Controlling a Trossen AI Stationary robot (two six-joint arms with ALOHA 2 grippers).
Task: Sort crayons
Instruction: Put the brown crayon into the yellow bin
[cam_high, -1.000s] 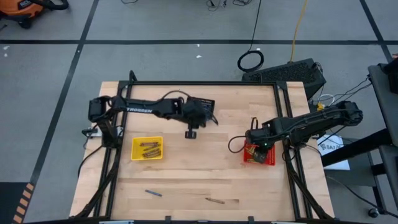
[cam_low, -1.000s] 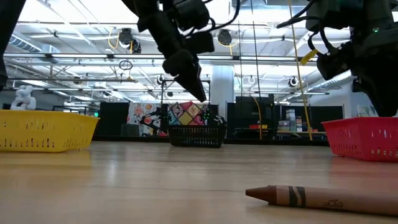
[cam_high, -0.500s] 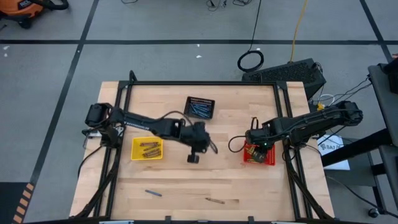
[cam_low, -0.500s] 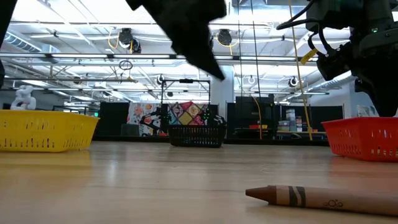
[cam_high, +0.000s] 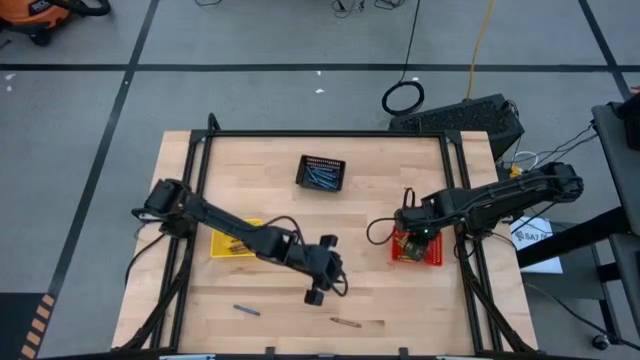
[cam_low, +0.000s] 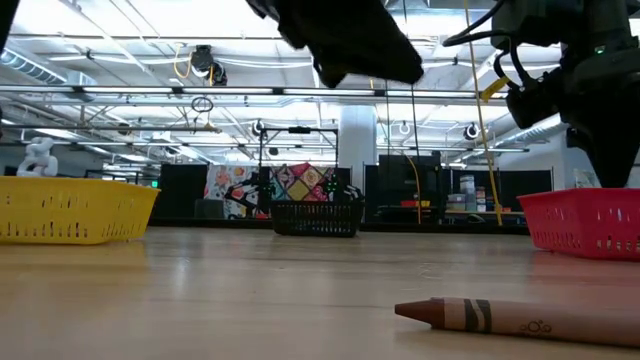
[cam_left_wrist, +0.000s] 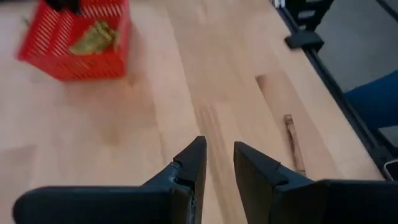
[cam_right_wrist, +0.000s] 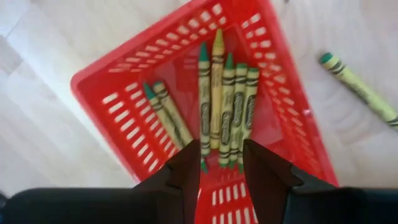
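Brown crayon (cam_high: 346, 323) lies lower centre; we see the left gripper (cam_high: 318, 290) just above it, fingers apart, empty; right gripper (cam_right_wrist: 220, 163), fingers apart, above the red basket (cam_right_wrist: 106, 99)

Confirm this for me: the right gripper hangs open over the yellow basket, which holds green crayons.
Wrong in one respect: the basket is red, not yellow. The right wrist view shows the right gripper open above the red basket, with green crayons lying inside it. In the high view the yellow basket sits on the table's other side, by the left arm.
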